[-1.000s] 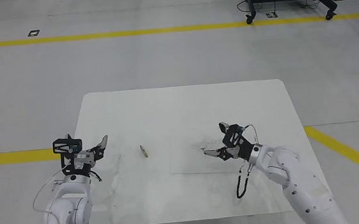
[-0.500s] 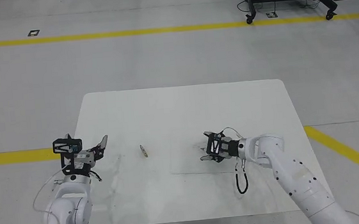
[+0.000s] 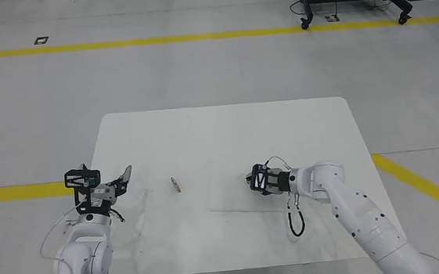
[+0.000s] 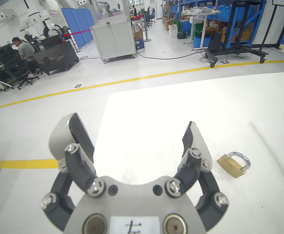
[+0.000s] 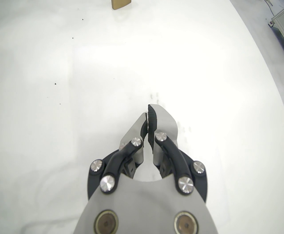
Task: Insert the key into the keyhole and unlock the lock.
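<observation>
On table (image 3: 227, 128), lock (image 3: 176, 185) upright, axis far-to-near, left gripper (image 4: 133, 121) spread empty, right gripper (image 5: 148, 110) closed

Brass-gold lock (image 4: 229, 166) with silver shackle (image 4: 243, 158), white table (image 4: 177, 106), black ribbed pads (image 4: 79, 135) on left gripper (image 4: 133, 119)

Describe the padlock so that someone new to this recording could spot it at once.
Start at the white table and go to the side where the open left gripper is. Just to the right of that gripper, toward the table's middle, the padlock stands upright. Its small brass body and silver shackle stand out as the one gold-coloured thing on the white surface.
</observation>
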`<state>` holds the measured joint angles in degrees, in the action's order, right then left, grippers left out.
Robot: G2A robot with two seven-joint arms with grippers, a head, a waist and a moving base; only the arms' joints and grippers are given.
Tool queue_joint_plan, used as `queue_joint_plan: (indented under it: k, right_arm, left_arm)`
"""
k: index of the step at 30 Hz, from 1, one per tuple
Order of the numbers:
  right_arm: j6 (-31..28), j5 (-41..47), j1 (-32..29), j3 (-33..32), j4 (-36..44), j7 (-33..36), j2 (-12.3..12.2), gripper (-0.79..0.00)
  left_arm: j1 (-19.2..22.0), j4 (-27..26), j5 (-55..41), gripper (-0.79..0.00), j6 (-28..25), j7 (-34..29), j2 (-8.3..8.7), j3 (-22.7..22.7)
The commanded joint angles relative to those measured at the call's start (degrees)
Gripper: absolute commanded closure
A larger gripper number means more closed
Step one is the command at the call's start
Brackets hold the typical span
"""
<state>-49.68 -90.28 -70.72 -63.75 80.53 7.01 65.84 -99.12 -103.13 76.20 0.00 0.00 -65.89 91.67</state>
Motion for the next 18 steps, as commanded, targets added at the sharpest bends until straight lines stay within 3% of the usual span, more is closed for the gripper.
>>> queue_joint_plan:
  k: [1,10,18]
  right_arm:
    - [-0.5,-0.2,-0.3,-0.4,0.4,-1.0,-0.2,0.000]
    - [-1.4,-0.2,-2.8,-3.2,1.8,-7.6,-1.4,0.000]
    - [-1.4,-0.2,-2.8,-3.2,1.8,-7.6,-1.4,0.000]
  left_arm:
    - [0.0,0.0,0.0,-0.785,0.0,0.0,0.00,0.0]
    - [0.0,0.0,0.0,-0.785,0.0,0.0,0.00,0.0]
    - [0.0,0.0,0.0,-0.785,0.0,0.0,0.00,0.0]
